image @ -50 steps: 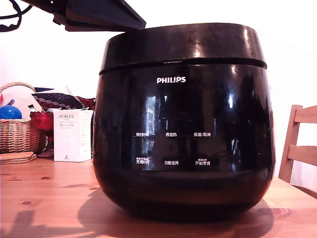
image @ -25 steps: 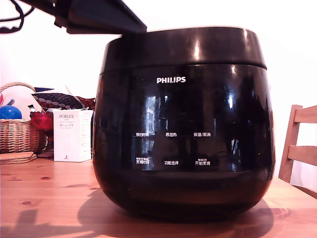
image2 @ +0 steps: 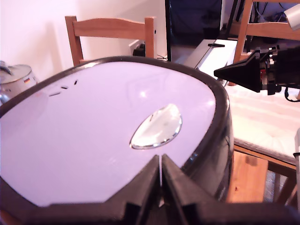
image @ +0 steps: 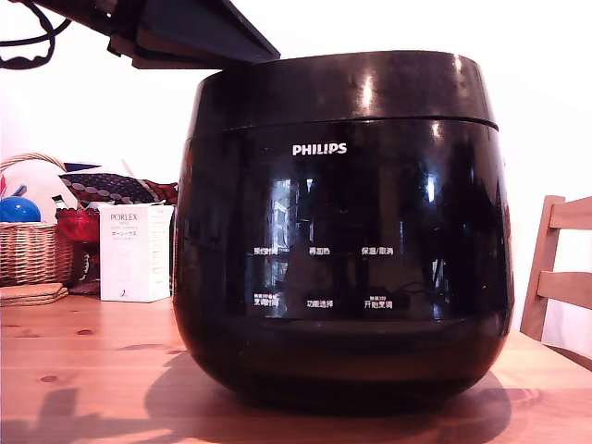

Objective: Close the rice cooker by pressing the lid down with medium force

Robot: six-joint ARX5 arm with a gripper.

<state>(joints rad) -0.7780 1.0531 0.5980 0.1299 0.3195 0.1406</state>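
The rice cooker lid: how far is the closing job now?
Mostly done: the lid sits level on the rice cooker, only a thin seam showing. In hand: the gripper, fingers together, is over the lid's top. Left: whether it has latched cannot be seen; then lift the arm away.

Wooden table [image: 92, 370] – rice cooker [image: 342, 240], white box [image: 135, 252], basket [image: 32, 252].

You've got the rice cooker [image: 342, 231] on the table [image: 83, 370], lid [image: 342, 85] down on top of it. Gripper [image: 199, 35] sits above the lid's edge at the exterior view's left. Box [image: 135, 252] and basket [image: 35, 242] sit behind-left, chair [image: 558, 277] right.
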